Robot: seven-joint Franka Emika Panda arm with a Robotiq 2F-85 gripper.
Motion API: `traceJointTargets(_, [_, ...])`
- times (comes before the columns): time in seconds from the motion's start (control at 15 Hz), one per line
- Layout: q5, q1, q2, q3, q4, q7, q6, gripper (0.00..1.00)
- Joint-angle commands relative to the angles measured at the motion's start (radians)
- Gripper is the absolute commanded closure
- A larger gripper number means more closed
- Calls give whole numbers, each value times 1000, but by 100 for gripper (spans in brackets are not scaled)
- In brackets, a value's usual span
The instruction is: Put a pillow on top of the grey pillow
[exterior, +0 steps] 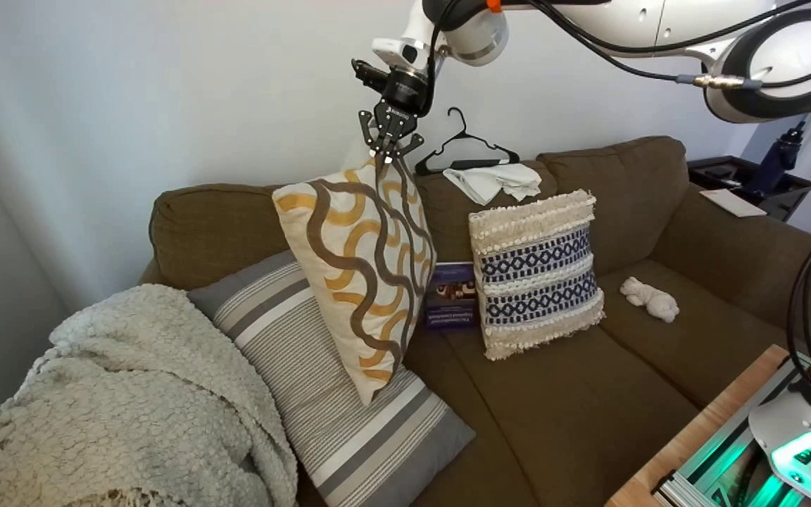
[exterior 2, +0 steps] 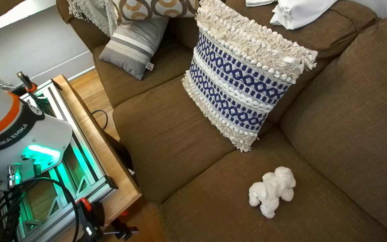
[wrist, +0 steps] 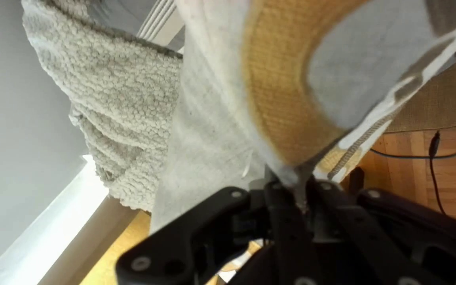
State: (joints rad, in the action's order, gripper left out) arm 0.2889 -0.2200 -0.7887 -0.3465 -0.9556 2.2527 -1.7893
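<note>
Fingers pinch a corner of the pillow, left of centre in an exterior view; I'd lower it slowly leftward, flat over the grey pillow, before letting go.

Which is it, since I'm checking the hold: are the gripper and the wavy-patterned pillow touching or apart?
Touching. The wrist view shows it: the gripper has fabric of the wavy-patterned pillow pinched between its jaws.
</note>
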Motion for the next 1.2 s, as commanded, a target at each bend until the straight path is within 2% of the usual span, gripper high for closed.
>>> traceJointTargets(0.0, [26,-22,-88,-53,223,87,151,98])
traceJointTargets(0.2, [39,-49,-134,-66,330,123,213,98])
traceJointTargets(0.33, [36,-79,-170,-56,387,84,204,98])
traceJointTargets(0.6, [7,-146,-260,-32,491,46,127,98])
traceJointTargets(0.87, [-25,-211,-363,-5,589,52,-11,98])
traceJointTargets(0.93, [-26,-221,-377,-3,599,48,-24,98])
traceJointTargets(1.0, [-23,-208,-374,-8,587,56,52,91])
traceJointTargets(1.07, [-22,-214,-378,-9,579,57,25,91])
traceJointTargets(1.13, [-17,-204,-341,-12,503,66,-19,91])
